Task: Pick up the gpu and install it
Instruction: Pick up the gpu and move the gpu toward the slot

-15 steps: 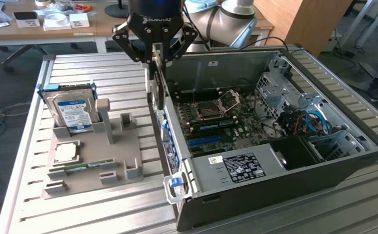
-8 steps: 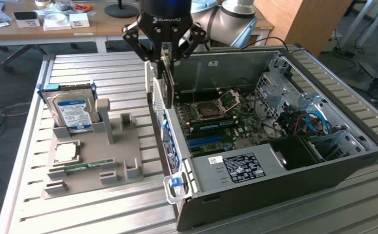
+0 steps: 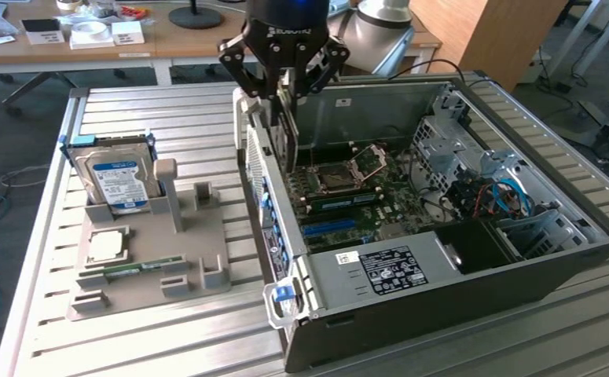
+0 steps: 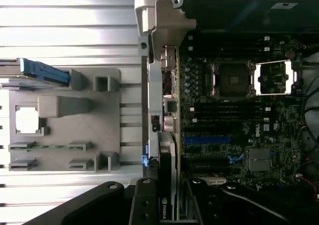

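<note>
The hand (image 3: 286, 90) clamps the gpu (image 3: 289, 137) upright over the open case (image 3: 461, 298). Seemingly tight against the case wall on the exterior view's left, the card could snag and miss the blue slots (image 3: 331, 226).

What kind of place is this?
Probably a robot lab or workshop: a robot gripper holds a graphics card at an open computer case on a metal table, with a desk behind.

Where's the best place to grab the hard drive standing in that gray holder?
The hard drive stands upright with its lower end in the gray holder, so I'd pinch its free top edge across the flat faces, coming straight down.
</note>
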Action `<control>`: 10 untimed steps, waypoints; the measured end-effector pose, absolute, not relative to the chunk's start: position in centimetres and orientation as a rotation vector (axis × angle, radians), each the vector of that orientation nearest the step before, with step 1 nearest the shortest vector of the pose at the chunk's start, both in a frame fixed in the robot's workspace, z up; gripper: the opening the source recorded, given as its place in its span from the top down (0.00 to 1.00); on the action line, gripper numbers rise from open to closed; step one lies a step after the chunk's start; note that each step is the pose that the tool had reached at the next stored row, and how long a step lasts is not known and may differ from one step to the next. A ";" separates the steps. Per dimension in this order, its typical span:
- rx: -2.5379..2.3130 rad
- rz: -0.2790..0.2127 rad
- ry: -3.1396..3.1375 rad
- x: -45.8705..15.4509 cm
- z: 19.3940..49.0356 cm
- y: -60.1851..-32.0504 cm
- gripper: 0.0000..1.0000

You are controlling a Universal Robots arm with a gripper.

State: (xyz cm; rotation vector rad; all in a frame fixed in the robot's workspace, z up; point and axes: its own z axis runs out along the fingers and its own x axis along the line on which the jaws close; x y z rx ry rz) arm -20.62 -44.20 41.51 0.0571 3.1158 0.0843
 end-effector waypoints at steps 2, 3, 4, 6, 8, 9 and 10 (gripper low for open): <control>0.057 0.084 3.116 -20.2 41.5 -44.2 0.73; 0.057 0.084 3.116 -20.0 41.5 -44.2 0.73; 0.057 0.084 3.116 -19.8 41.5 -44.2 0.73; 0.057 0.084 3.116 -19.4 41.5 -44.2 0.73; 0.057 0.085 3.116 -18.9 41.5 -44.2 0.73; 0.057 0.084 3.116 -18.7 41.5 -44.2 0.73; 0.057 0.084 3.116 -18.5 41.5 -44.2 0.73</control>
